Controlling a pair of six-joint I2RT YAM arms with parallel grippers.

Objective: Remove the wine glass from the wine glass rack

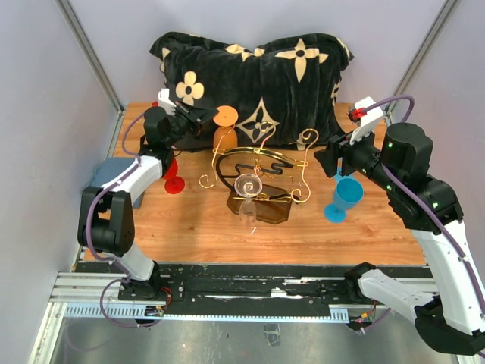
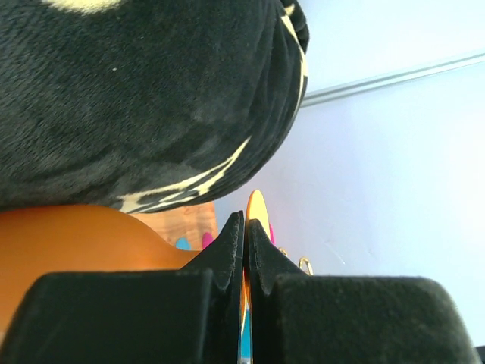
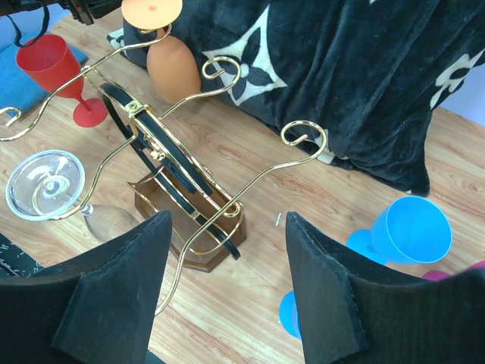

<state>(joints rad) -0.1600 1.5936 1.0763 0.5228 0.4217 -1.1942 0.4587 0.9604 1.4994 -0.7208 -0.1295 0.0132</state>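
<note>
The left gripper (image 2: 244,227) is pinched tight on the thin round foot of the orange glass (image 1: 225,138). In the left wrist view the foot shows edge-on as a sliver between the two black fingers (image 2: 227,250).

The orange glass hangs upside down on the rack (image 1: 258,178), just above the middle of the overhead frame and in front of the pillow (image 1: 258,76). Its foot is up and its bowl down, so the long axis runs close to vertical. It looks smooth and opaque.

The right gripper (image 3: 227,220) holds nothing. Its jaws are spread wide over the right side of the rack.

There is one rack — thin gold wire bent into curled scrolls, with black curved rails, on a dark brown base. Five glasses can be counted:
- **Orange:** one, the glass being held.
- **Clear:** one clear glass (image 1: 248,199) hangs foot-up from a gold curl at the near side of the rack.
- **Red:** one red glass (image 1: 171,171) stands upright at the left of the overhead frame.
- **Blue:** two blue glasses stand upright at the right.

A bit of pink shows at the lower right edge of the right wrist view, too little to name. The single pillow is black plush with cream flower and star shapes. The table (image 1: 197,227) is wood-grained.
</note>
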